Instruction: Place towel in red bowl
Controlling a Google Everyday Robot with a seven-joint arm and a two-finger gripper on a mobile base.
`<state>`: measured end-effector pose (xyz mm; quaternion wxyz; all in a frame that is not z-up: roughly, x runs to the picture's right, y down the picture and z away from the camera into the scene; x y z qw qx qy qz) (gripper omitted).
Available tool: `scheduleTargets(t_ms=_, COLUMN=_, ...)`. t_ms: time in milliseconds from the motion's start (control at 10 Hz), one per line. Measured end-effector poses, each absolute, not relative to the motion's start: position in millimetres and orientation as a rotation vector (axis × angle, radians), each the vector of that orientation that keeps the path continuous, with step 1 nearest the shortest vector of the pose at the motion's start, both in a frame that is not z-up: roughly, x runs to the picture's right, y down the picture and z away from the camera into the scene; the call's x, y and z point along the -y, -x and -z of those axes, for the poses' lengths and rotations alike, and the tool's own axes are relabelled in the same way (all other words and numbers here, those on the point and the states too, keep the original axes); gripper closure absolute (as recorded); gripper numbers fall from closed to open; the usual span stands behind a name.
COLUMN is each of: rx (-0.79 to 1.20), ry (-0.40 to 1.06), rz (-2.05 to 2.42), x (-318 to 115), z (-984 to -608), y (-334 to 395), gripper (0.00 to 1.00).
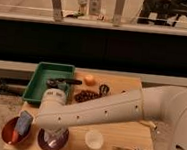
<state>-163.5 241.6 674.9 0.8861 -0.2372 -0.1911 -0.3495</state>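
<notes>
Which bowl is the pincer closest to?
The dark bowl: the pincer hangs over it. The red bowl with the blue towel sits beside it.

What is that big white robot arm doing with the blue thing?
The robot's arm reaches across the wooden table to its near left corner. Its gripper is down over the dark bowl, and the blue towel sits upright beside it, in the red bowl. The gripper is not holding it. A white cup and a green tray are nearby.
</notes>
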Motion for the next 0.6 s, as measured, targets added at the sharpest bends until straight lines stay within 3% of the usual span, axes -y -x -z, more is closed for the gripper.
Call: scheduleTargets(t_ms=600, rx=0.512, ry=0.478, rz=0.873, x=-209.6, z=-693.4, y=223.8, gripper=1.0)
